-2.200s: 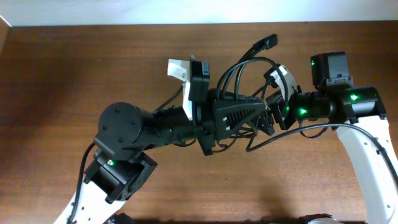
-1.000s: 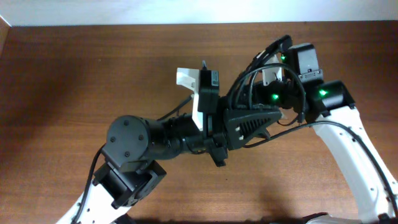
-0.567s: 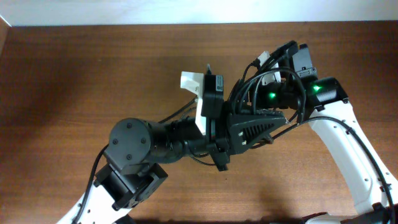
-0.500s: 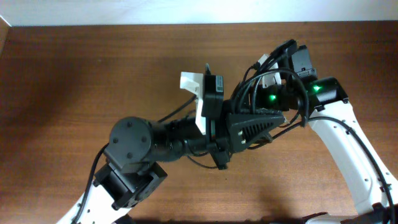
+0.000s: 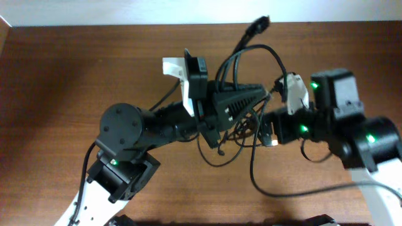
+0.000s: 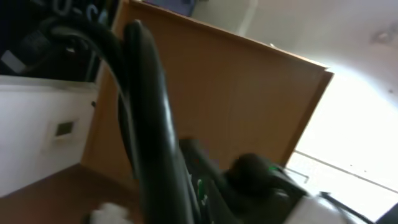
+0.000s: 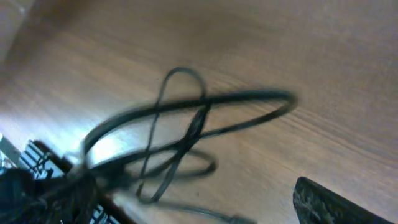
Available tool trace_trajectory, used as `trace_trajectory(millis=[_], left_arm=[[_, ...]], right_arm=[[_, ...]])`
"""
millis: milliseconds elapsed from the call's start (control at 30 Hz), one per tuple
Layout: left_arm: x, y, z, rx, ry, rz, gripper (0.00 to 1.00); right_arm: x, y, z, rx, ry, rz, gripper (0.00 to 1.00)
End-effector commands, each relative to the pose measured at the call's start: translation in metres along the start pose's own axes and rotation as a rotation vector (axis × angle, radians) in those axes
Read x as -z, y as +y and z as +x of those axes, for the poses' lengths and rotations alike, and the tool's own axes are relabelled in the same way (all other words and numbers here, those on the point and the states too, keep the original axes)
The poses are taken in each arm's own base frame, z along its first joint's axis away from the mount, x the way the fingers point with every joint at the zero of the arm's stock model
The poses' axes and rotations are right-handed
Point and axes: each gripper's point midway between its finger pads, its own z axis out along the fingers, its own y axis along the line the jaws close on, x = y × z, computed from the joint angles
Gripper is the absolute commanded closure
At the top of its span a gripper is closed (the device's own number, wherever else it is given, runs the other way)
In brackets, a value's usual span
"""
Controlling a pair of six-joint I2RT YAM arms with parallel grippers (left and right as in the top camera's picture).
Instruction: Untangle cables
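2 hands crowd the cables (image 7: 249, 95), bunched beside the left hand (image 5: 260, 95) over the table (image 5: 63, 75). The left hand is closed, and the right hand is open. Pulling apart might cinch loops tighter or snag the right hand (image 5: 270, 129).

A dark reddish-brown wooden surface (image 5: 69, 69) with a fine grain is seen from above, and nearly the whole overhead view is filled by it. Along its far edge a narrow white strip of wall (image 5: 125, 11) is shown. In the right wrist view the same wood is seen closer, and a pale patch of reflected light (image 7: 59, 134) is laid over it on the left side. In the left wrist view, which is tilted and blurred, a light brown flat wooden panel (image 6: 236, 93) is seen standing upright. A bright white wall (image 6: 360, 56) is seen behind it on the right, and a white cabinet-like block (image 6: 37, 124) with a small rectangular mark is seen on the left.
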Motion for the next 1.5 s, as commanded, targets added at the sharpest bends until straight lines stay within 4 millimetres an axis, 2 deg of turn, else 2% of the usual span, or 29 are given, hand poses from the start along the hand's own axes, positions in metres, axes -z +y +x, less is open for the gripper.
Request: trace_trajectory(millis=[0, 133, 233, 367, 533, 633, 733, 967, 1133, 1233, 1267, 1333, 1467], left_arm=[[0.004, 0.002, -0.021, -0.058, -0.065, -0.036, 1.00], [0.004, -0.004, -0.028, -0.072, -0.092, -0.014, 1.00], [0.004, -0.005, -0.029, -0.018, -0.099, -0.006, 1.00], [0.003, -0.010, -0.029, 0.051, -0.102, 0.012, 1.00], [0.002, -0.028, -0.039, 0.043, -0.147, 0.077, 1.00], [0.005, -0.038, -0.051, 0.038, -0.193, 0.116, 1.00], [0.005, -0.039, -0.052, 0.057, -0.197, 0.121, 1.00], [0.004, -0.028, -0.057, 0.069, -0.232, 0.069, 1.00], [0.007, -0.029, -0.069, 0.088, -0.291, 0.067, 1.00], [0.005, -0.032, -0.066, 0.104, -0.283, 0.078, 1.00], [0.003, -0.035, -0.064, 0.110, -0.276, 0.086, 1.00], [0.001, -0.040, -0.061, 0.118, -0.268, 0.104, 1.00], [-0.003, -0.055, -0.054, 0.140, -0.249, 0.146, 1.00]], right_arm=[[0.021, 0.015, 0.002, 0.114, -0.051, -0.027, 0.01], [0.033, 0.020, 0.003, 0.210, -0.086, -0.023, 0.01], [0.033, 0.020, 0.000, 0.259, -0.098, -0.017, 0.01], [0.018, 0.009, -0.012, 0.255, -0.092, 0.010, 0.01], [-0.012, -0.001, -0.024, 0.241, -0.052, -0.008, 0.01], [-0.026, 0.000, -0.028, 0.278, -0.036, -0.052, 0.01], [-0.033, 0.003, -0.037, 0.290, -0.061, -0.079, 0.01], [-0.028, 0.028, -0.062, 0.351, -0.178, -0.210, 0.01], [-0.025, 0.030, -0.079, 0.384, -0.249, -0.204, 0.01], [-0.026, 0.030, -0.088, 0.401, -0.279, -0.198, 0.01], [-0.027, 0.028, -0.091, 0.398, -0.285, -0.188, 0.01], [-0.035, 0.009, -0.101, 0.295, -0.293, -0.104, 0.01], [-0.052, -0.051, -0.114, 0.028, -0.303, 0.169, 0.01]])
